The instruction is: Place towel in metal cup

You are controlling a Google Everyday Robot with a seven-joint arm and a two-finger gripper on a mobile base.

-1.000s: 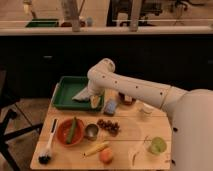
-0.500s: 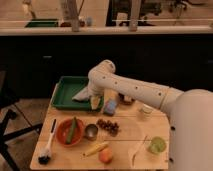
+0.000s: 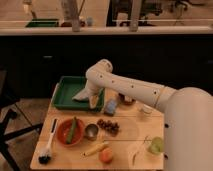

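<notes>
The small metal cup point(image 3: 91, 131) stands upright on the wooden table, between the red bowl and the grapes. A pale towel point(image 3: 81, 95) hangs or lies at the right part of the green tray point(image 3: 65, 92), right at my gripper. My gripper point(image 3: 93, 100) is low over the tray's right front edge, at the end of the white arm that reaches in from the right. It is well behind the metal cup. I cannot tell whether it holds the towel.
On the table are a red bowl point(image 3: 70, 131) with a green vegetable, a black brush point(image 3: 47, 147), grapes point(image 3: 108, 126), a banana point(image 3: 96, 148), an orange point(image 3: 106, 156), a blue sponge point(image 3: 110, 106), a green cup point(image 3: 156, 145) and a small jar point(image 3: 145, 110). A dark counter runs behind.
</notes>
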